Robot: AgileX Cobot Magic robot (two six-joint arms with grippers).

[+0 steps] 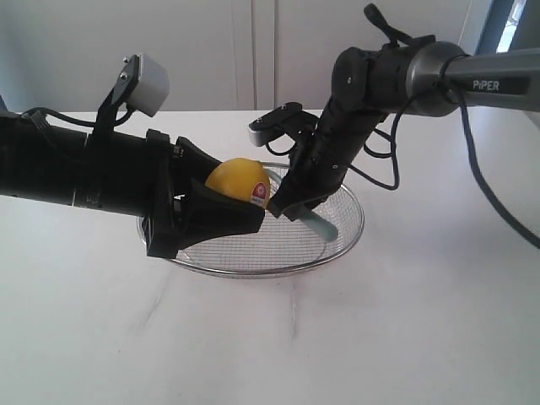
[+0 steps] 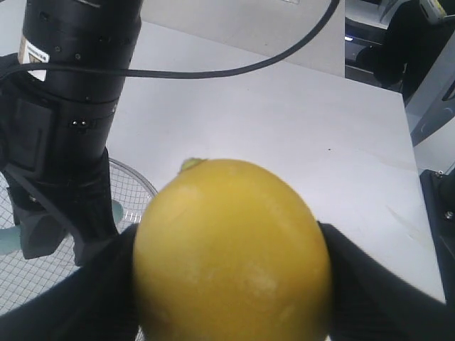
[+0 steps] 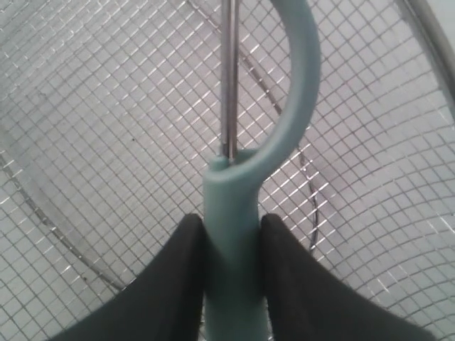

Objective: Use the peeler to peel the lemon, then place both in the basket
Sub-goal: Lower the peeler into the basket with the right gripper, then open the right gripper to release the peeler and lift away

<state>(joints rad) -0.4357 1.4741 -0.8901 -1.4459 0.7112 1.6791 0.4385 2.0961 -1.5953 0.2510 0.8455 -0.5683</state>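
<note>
Left end effector (image 1: pixel 239 192) pinches the lemon (image 1: pixel 229 177); right end effector (image 3: pixel 233 273) is clamped on the peeler (image 3: pixel 231 206) handle. I hold both over the wire-mesh basket (image 1: pixel 253 251), mid-worktop (image 1: pixel 380 337).

Blocked above wide silver wire-mesh basket (image 1: pixel 353 238): left hand (image 1: pixel 240 194) clamping round yellow lemon (image 1: pixel 226 175), right hand (image 1: pixel 289 207) gripping slim teal-handled peeler (image 1: pixel 321 226) just beside. Open over white counter (image 1: pixel 396 337) in front of basket.

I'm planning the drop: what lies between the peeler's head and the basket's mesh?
Nothing; the right wrist view shows bare basket mesh directly behind the head and blade of the peeler.
</note>
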